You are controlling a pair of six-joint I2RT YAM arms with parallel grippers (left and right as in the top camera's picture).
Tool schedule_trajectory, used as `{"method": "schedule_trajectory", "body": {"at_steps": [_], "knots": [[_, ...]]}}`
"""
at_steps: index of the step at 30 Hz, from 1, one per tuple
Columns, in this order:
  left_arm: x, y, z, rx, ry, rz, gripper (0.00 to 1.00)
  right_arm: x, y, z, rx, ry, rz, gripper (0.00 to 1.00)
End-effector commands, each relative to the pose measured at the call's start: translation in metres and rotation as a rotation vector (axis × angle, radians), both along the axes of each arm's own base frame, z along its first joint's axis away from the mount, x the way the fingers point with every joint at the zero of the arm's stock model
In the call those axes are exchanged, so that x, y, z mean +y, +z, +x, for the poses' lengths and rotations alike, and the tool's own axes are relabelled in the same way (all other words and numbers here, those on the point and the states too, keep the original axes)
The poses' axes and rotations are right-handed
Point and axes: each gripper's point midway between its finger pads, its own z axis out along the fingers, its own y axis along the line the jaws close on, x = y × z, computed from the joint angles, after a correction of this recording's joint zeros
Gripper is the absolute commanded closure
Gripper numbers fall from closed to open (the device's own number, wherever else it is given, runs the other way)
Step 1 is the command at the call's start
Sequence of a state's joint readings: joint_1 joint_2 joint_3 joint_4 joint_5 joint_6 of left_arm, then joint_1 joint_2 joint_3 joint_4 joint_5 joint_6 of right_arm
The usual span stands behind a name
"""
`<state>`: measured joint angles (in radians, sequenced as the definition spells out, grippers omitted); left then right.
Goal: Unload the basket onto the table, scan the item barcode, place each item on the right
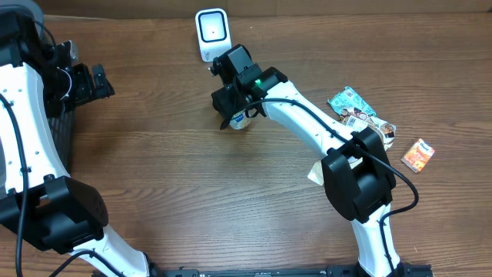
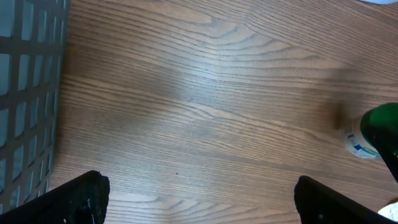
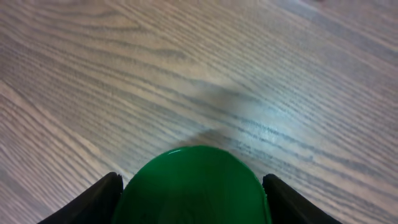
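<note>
A brown wood-grain table (image 1: 154,177) fills the view, with a white scanner (image 1: 211,32) standing at its far edge, its pale window turned toward your arms. Your right gripper (image 1: 237,114) reaches in from the lower right and is clasped on a small white bottle (image 1: 241,121), just in front of the scanner and a little to its right. In the right wrist view the bottle's green cap (image 3: 189,183) fills the gap between the two dark fingers (image 3: 87,202), which press its sides. So the grip is on the lid, probably to leave the printed label below uncovered for the scanner. From the left wrist view the bottle (image 2: 360,140) looks tilted, label showing under the cap. You cannot tell whether its base touches the wood. No barcode can be made out, so you cannot tell which way it faces, and the bottle likely needs turning toward the window. Your left gripper (image 1: 104,81) hangs well apart at the far left, jaws spread wide and holding nothing, beside a dark mesh basket (image 2: 25,93); it seems parked clear of the work. Some snack packets (image 1: 354,104) and an orange packet (image 1: 418,154) lie at the right, well away from the scanner.
</note>
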<state>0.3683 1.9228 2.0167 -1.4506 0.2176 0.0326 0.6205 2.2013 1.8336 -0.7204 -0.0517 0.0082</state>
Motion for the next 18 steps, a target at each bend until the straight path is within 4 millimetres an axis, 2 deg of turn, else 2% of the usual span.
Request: {"method": "schedule_trajectory", "body": {"at_steps": [1, 18], "knots": [[-0.0024, 0.0023, 0.0018, -0.01, -0.002, -0.009, 0.0, 0.0041, 0.0165, 0.0101, -0.046, -0.015, 0.034, 0.42], [-0.0024, 0.0025, 0.0018, -0.01, -0.002, -0.009, 0.0, 0.0047, 0.0172, 0.0109, -0.05, -0.015, 0.037, 0.36]]}}
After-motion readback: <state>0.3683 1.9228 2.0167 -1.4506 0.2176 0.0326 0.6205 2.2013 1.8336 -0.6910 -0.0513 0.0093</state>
